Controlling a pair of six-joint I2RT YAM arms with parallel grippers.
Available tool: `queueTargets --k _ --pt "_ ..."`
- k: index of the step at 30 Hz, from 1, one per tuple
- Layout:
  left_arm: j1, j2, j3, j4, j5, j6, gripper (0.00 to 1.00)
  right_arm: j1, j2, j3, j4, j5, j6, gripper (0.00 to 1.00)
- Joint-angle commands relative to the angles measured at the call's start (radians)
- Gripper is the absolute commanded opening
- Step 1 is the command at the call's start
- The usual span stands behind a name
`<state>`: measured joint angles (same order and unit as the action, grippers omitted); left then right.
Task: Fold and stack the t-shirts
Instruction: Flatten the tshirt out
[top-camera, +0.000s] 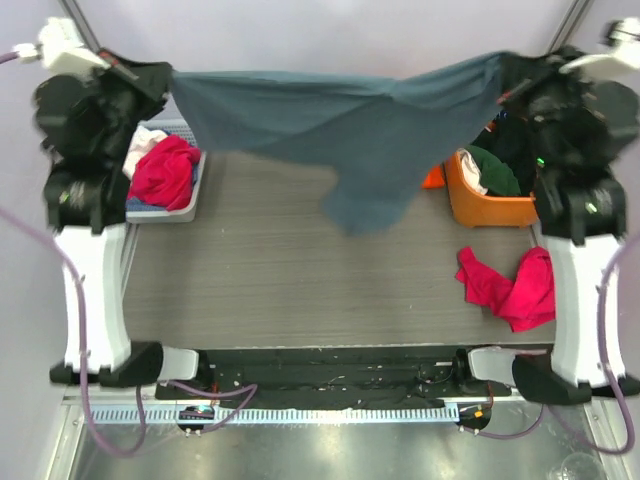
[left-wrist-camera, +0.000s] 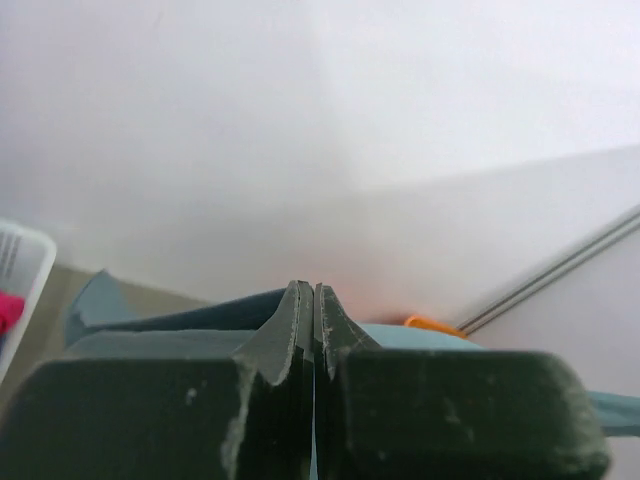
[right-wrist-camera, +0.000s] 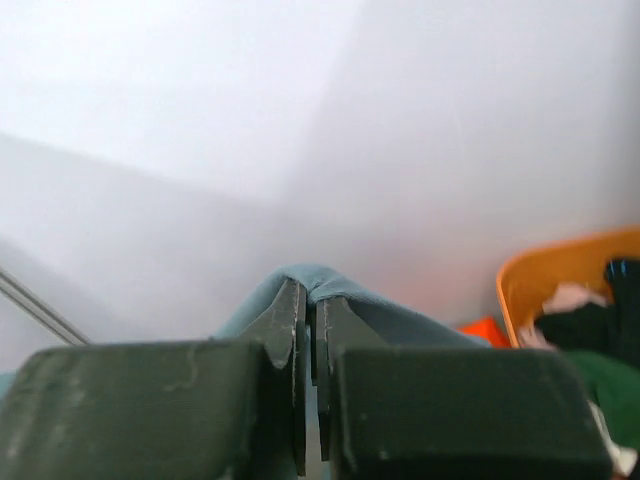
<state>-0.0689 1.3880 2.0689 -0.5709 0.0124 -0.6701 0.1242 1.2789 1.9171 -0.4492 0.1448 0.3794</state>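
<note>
Fabric of one blue-grey t-shirt (top-camera: 350, 130) spans left gripper (left-wrist-camera: 313, 290) and right gripper (right-wrist-camera: 310, 292), both clenched on it, above two red garments (top-camera: 512, 287).

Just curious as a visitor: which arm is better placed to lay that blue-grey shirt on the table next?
Neither; both would lay it together. The left tool and right tool are shut on the shirt, and an orange tub and a red cloth crowd the right side; a basket of clothes stands on the left.
</note>
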Motion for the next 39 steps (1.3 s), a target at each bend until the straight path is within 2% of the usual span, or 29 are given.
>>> queueTargets --k 1,3,6,8,10,11,12,13,14,16,19,26,39 --pt "0.004 -0.208 -0.005 0.052 -0.008 0.016 0.00 -0.001 -0.133 0.074 0.029 0.001 -0.017 0.01" --pt "0.004 -0.265 -0.117 0.051 -0.049 0.055 0.00 -0.001 -0.193 0.030 -0.005 -0.022 -0.013 0.01" --pt "0.004 -0.377 -0.336 0.066 -0.055 0.067 0.00 -0.003 -0.291 -0.142 -0.009 -0.056 0.003 0.01" --pt "0.004 -0.449 -0.521 0.111 -0.052 0.066 0.00 -0.001 -0.338 -0.303 -0.009 -0.076 0.015 0.01" --pt "0.004 -0.483 -0.640 0.150 -0.054 0.072 0.00 -0.001 -0.398 -0.471 -0.009 -0.114 0.029 0.01" --pt "0.004 -0.501 -0.767 0.167 -0.057 0.078 0.00 -0.001 -0.417 -0.531 -0.009 -0.123 0.033 0.01" --pt "0.004 -0.504 -0.833 0.205 -0.061 0.084 0.00 -0.003 -0.455 -0.594 -0.003 -0.132 0.050 0.01" --pt "0.006 -0.506 -0.898 0.221 -0.078 0.076 0.00 -0.001 -0.473 -0.731 0.006 -0.174 0.061 0.01" --pt "0.004 -0.489 -1.018 0.239 -0.080 0.072 0.00 -0.001 -0.489 -0.801 0.016 -0.188 0.068 0.01" --pt "0.004 -0.463 -1.117 0.281 -0.071 0.023 0.00 -0.001 -0.519 -0.963 0.020 -0.226 0.101 0.01" --pt "0.004 -0.416 -1.285 0.328 -0.052 -0.055 0.00 -0.001 -0.555 -1.081 -0.005 -0.264 0.145 0.01" --pt "0.004 -0.431 -1.380 0.303 -0.068 -0.111 0.00 -0.001 -0.592 -1.107 -0.170 -0.226 0.148 0.01" --pt "0.004 -0.533 -1.442 0.079 -0.078 -0.184 0.00 -0.001 -0.589 -1.109 -0.361 -0.277 0.196 0.01"
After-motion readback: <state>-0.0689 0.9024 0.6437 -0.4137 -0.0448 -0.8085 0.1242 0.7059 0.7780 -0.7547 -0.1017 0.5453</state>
